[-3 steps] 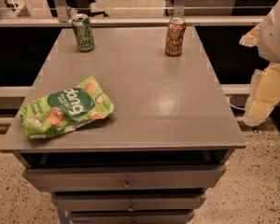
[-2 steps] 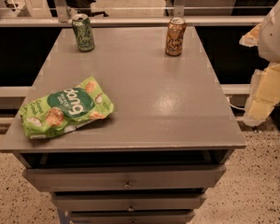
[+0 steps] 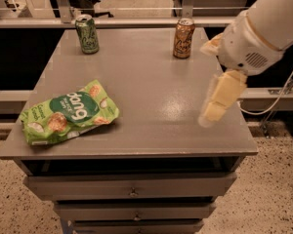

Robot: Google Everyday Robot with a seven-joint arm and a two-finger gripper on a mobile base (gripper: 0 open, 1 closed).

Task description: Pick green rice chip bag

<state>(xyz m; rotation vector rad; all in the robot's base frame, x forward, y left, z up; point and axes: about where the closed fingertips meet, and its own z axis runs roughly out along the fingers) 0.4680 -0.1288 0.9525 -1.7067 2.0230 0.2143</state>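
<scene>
The green rice chip bag (image 3: 68, 112) lies flat on the grey table top (image 3: 151, 82) near its front left corner. It is bright green with a dark-green oval, white lettering and pictured round chips. My gripper (image 3: 210, 115) hangs from the white arm (image 3: 256, 35) that comes in from the upper right. It points down over the front right part of the table, well to the right of the bag and not touching it. It holds nothing that I can see.
A green drink can (image 3: 87, 33) stands at the back left and a brown can (image 3: 183, 38) at the back right, just left of the arm. The table has drawers (image 3: 132, 191) below its front edge. A rail and a chair stand behind the table.
The arm and gripper have swung in from the right edge of the view to above the table's right side. The bag and both cans have not moved on the table.
</scene>
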